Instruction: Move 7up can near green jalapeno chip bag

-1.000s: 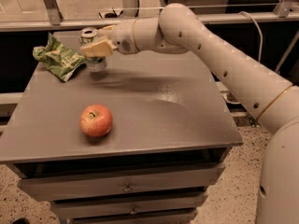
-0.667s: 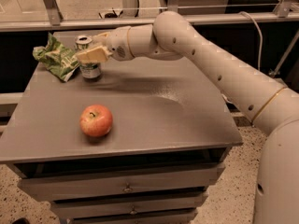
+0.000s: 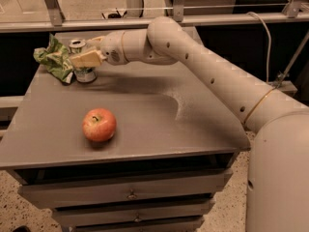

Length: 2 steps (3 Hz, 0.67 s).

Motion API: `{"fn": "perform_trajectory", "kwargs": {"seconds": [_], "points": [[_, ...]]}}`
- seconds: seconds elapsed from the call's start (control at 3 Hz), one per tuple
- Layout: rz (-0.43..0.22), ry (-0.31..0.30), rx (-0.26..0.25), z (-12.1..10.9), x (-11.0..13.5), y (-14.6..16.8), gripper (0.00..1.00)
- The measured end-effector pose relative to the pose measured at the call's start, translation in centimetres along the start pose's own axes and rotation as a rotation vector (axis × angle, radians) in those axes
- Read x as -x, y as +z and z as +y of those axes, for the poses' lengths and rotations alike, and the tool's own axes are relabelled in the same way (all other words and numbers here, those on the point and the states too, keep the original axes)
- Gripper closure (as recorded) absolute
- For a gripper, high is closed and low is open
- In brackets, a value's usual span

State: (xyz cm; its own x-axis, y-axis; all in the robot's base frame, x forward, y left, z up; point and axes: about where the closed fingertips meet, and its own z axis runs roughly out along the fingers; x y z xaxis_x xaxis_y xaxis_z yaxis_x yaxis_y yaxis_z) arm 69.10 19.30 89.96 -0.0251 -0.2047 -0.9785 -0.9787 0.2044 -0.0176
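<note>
The 7up can [image 3: 85, 75] is shiny metal with a glossy label. Just beside the can, the green jalapeno chip bag [image 3: 54, 59] is crinkled foil. The claw [image 3: 81, 55], at the can, looks like matt tan plastic. The tabletop [image 3: 193, 124] is smooth, dull grey.

A grey metal cabinet [image 3: 159, 124] fills the scene, its flat top dully lit with a pale sheen right of centre. The gripper [image 3: 82, 52] is over its far left corner. Below the near edge sit shallow drawers [image 3: 96, 197] with small metal pulls [image 3: 131, 195]. The floor [image 3: 29, 211] is speckled beige. Behind, a horizontal metal rail [image 3: 231, 19] on slanted posts [image 3: 50, 4] spans the far side, above dark space. A pale cable [image 3: 264, 37] hangs at the far right.
</note>
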Motion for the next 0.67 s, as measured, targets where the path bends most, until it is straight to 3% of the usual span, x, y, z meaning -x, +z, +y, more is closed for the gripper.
{"fn": "perform_trajectory", "kwargs": {"seconds": [0.67], "points": [[-0.003, -0.003, -0.023, -1.23, -0.46, 0.24, 0.14]]}}
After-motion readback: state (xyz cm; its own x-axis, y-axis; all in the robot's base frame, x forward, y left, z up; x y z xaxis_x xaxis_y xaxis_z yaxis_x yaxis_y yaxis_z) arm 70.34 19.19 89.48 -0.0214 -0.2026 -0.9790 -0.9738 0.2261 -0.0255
